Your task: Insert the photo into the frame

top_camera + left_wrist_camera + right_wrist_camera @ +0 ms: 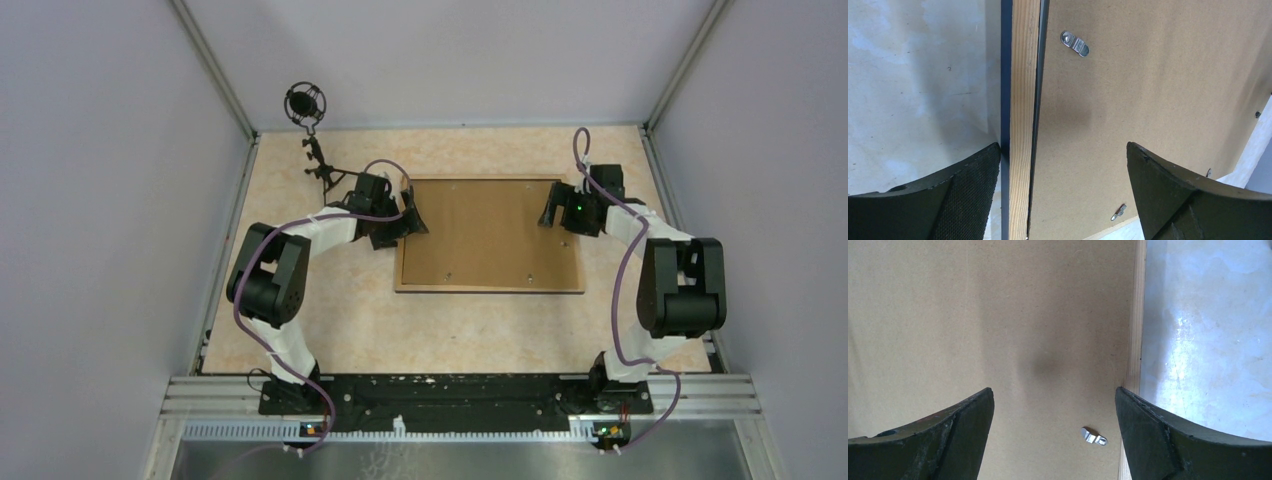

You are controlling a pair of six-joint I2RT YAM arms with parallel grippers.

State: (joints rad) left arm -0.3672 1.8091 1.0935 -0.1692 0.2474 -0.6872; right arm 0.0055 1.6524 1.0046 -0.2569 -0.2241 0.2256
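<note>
Frame (1021, 125) with blue side in left wrist view, plain wood overhead

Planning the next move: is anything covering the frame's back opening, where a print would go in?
Yes. The brown backing board lies across the whole opening of the frame, with small metal tabs near its edges. It would likely have to come off first.
</note>
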